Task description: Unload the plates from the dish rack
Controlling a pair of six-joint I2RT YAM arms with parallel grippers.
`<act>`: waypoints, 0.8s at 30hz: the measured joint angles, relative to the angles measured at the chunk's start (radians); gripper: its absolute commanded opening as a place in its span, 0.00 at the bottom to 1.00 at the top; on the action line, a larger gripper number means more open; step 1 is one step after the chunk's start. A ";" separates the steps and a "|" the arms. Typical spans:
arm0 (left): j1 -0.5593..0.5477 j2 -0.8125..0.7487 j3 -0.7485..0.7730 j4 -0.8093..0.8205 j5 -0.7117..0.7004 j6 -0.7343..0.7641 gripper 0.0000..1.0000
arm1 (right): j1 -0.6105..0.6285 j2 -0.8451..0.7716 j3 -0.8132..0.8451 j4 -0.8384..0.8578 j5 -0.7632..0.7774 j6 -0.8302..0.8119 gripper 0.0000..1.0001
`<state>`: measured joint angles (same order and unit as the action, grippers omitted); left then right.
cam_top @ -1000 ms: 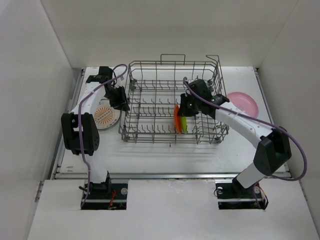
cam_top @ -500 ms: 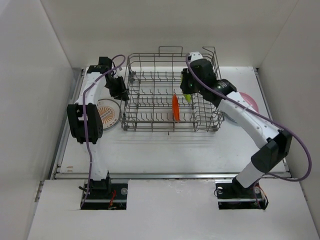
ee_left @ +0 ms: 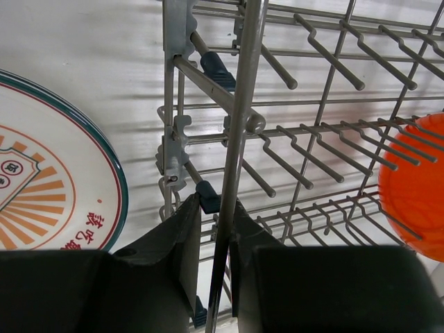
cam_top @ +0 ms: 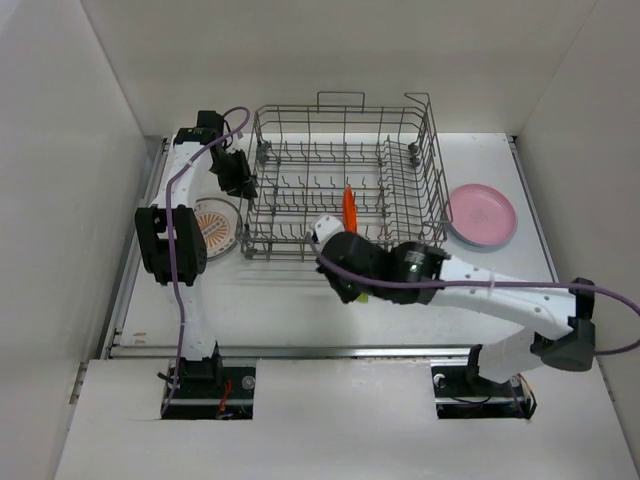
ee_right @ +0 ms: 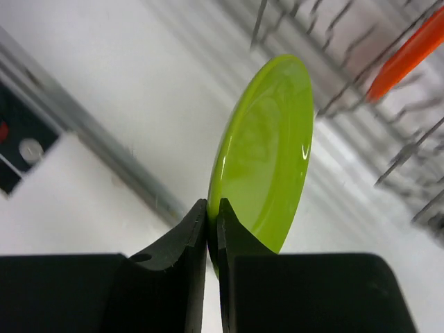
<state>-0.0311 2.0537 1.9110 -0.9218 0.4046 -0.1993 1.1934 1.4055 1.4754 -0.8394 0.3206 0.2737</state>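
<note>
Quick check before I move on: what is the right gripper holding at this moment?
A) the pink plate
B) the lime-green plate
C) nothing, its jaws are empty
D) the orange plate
B: the right wrist view shows the right gripper pinched on the rim of the green plate, while the orange plate stands in the rack and the pink plate lies outside it.

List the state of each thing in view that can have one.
lime-green plate: out of the dish rack, gripped on edge.
orange plate: upright in the dish rack.
pink plate: flat, right of it.
sunburst plate: flat, left of it.
left end effector: shut on dish rack wire.
right end effector: shut on lime-green plate.
</note>
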 measured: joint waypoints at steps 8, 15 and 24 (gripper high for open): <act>0.000 0.018 0.031 -0.014 -0.008 0.008 0.06 | 0.136 0.205 -0.049 -0.196 0.167 0.313 0.00; 0.000 0.018 0.034 -0.021 -0.005 0.036 0.35 | 0.128 0.556 -0.014 -0.218 0.303 0.433 0.07; -0.008 -0.056 0.094 -0.028 -0.026 0.093 0.66 | 0.151 0.594 0.089 -0.204 0.315 0.477 0.82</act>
<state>-0.0387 1.9976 2.0048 -0.9497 0.3782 -0.1066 1.3449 1.9991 1.5639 -1.0439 0.6357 0.7509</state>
